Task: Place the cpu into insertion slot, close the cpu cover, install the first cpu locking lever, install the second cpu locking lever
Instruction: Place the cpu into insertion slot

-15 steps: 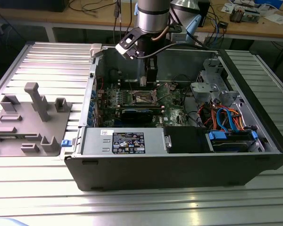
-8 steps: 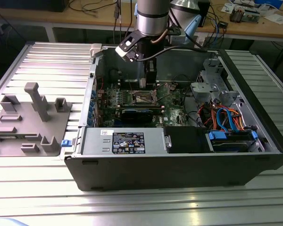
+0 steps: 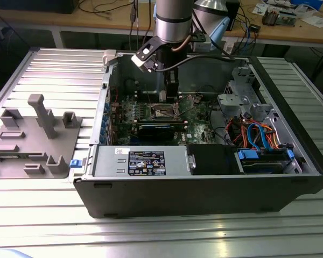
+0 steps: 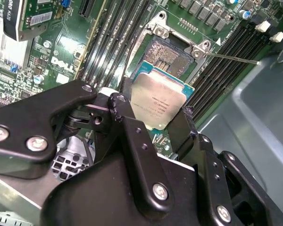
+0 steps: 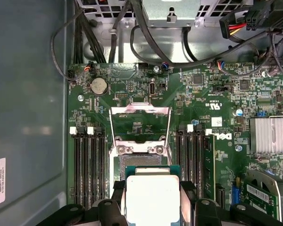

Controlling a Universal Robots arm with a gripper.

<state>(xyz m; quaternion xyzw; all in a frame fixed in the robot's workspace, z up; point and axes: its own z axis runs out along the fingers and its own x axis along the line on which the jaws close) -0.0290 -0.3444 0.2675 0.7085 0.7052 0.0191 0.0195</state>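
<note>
My gripper point(image 4: 155, 120) is shut on the cpu point(image 4: 158, 100), a flat square chip with a silvery top, gripped by two opposite edges between black fingers point(image 4: 126, 113). In both wrist views the cpu point(image 5: 152, 197) hangs just above and partly to one side of the insertion slot point(image 4: 170, 54), whose dark pin field lies bare. The cpu cover point(image 5: 140, 123) is swung open and stands up beyond the insertion slot point(image 5: 140, 160). A thin locking lever point(image 4: 232, 58) sticks out from the slot's corner. In the exterior view the gripper point(image 3: 172, 92) reaches down inside the computer case over the slot point(image 3: 164, 111).
Black memory slots point(image 5: 89, 165) flank the slot on both sides. A finned heatsink point(image 5: 272, 134) and cable bundles point(image 5: 146, 33) are nearby. The case holds a power supply point(image 3: 142, 161) and drive cage point(image 3: 261, 145). A grey fixture point(image 3: 35, 134) stands at the exterior view's left.
</note>
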